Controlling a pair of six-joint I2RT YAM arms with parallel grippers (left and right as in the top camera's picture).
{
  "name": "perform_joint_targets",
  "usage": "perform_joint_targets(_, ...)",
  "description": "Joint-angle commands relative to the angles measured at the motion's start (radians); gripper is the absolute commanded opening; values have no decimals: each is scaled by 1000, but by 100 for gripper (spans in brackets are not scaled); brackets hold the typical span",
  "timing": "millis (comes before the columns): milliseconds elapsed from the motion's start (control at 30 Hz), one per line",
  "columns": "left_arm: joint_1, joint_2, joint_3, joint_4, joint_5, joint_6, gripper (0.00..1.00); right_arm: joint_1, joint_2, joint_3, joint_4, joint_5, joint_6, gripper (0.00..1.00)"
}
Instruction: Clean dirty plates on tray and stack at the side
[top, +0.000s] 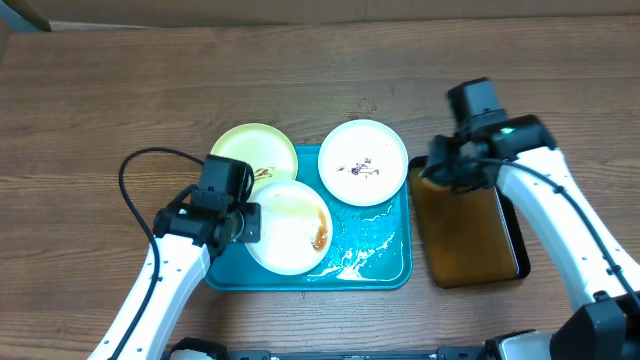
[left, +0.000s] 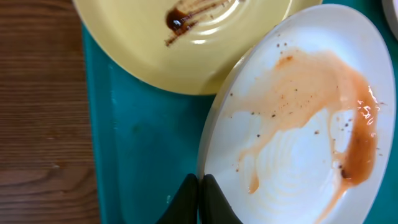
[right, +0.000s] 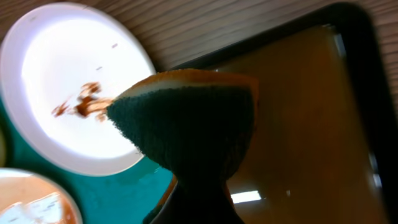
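- Dirty plates (top: 363, 162) lie three together on the teal tray (top: 375, 268).
- They are likely stiff, light and sauce-slick, so the raised rim is the best place to pinch.
- Left hand (left: 199, 188) is pinched shut on a white rim.
- Right hand (right: 196, 202) pinches a sponge (right: 186, 121) over the black tray (top: 519, 245).

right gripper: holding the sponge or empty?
Holding it. In the right wrist view the right gripper is shut on one end of the sponge, and the rest sticks out past its fingers.
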Motion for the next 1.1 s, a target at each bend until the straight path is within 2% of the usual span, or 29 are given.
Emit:
perform_joint_targets(0, -27, -26, 96, -14, -130, 2, 4, -58, -2, -41, 3, 0, -76, 4)
perform_joint_targets(367, -292, -26, 148, -11, -470, 35, 4, -82, -2, -160, 87, -2, -94, 4)
perform_joint_targets(500, -407, -26, 148, -9, -639, 35, 4, -82, -2, -173, 92, -2, -95, 4)
perform_joint_targets(633, -484, -26, 148, 21, -734, 36, 4, -82, -2, -173, 98, -2, -94, 4)
perform_joint_targets(767, -509, -26, 148, 31, -696, 17, 4, -82, -2, -173, 93, -2, -94, 4)
perform_joint_targets(967, -459, -26, 148, -35, -483, -130, 7, -82, -2, -173, 92, -2, -95, 4)
perform_joint_targets(1000, -445, -26, 148, -44, -443, -152, 14, -82, -2, -173, 92, -2, -95, 4)
perform_joint_targets(1067, -415, -26, 148, -62, -350, -165, 36, -82, -2, -173, 92, -2, -94, 4)
